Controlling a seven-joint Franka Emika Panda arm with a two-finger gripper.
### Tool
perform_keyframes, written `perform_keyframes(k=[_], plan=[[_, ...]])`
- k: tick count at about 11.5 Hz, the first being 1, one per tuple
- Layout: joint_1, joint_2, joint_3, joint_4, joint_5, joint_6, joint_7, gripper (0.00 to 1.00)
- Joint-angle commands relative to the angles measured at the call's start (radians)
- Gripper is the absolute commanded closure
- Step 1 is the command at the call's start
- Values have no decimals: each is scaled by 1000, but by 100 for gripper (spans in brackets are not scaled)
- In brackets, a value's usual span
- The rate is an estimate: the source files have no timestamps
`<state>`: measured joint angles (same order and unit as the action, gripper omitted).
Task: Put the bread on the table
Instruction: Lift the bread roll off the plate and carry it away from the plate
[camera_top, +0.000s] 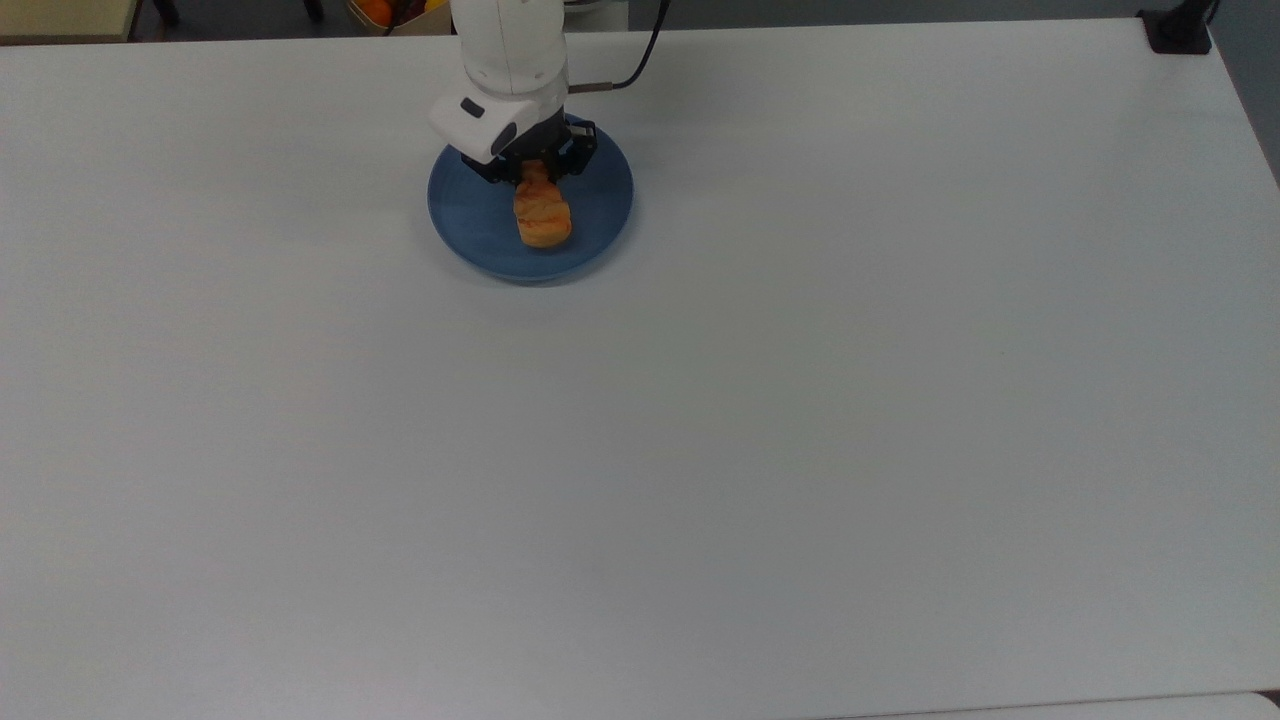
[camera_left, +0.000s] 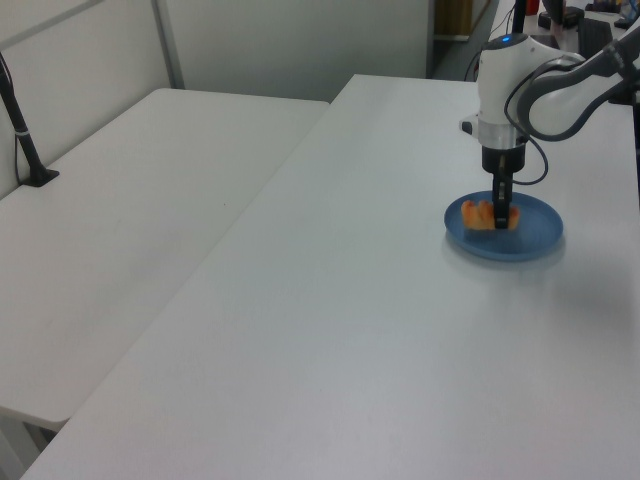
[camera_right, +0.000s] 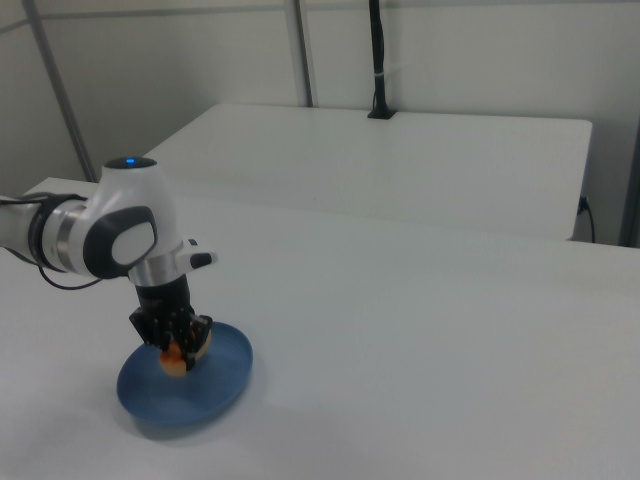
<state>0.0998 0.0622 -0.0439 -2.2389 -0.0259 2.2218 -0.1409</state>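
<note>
The bread (camera_top: 545, 218), a small golden-orange loaf, hangs just above the round blue plate (camera_top: 465, 222), tilted, with its far end between the black fingers. My gripper (camera_top: 537, 178) is shut on that end of the bread. In the left view the gripper (camera_left: 501, 220) points straight down and the bread (camera_left: 472, 213) sticks out to the left view's left over the plate (camera_left: 537, 240). In the right view the bread (camera_right: 178, 358) shows under the gripper (camera_right: 172, 338), above the plate (camera_right: 215, 392). The white-grey table (camera_top: 700, 450) spreads wide around the plate.
A black cable (camera_top: 640, 60) trails from the arm near the table's far edge. A black post base (camera_top: 1178, 30) stands at the top view's upper right corner. A second white table (camera_left: 120, 230) adjoins on the left view's left.
</note>
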Motion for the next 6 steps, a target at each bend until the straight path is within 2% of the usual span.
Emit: perform_keyframes(k=[1,3,6], plan=[[6,-67,9,66,-6,-161,15,66],[40,-64,10,151,-6,-230,15,66],[102,-18,10,358,12,-390,32,65]])
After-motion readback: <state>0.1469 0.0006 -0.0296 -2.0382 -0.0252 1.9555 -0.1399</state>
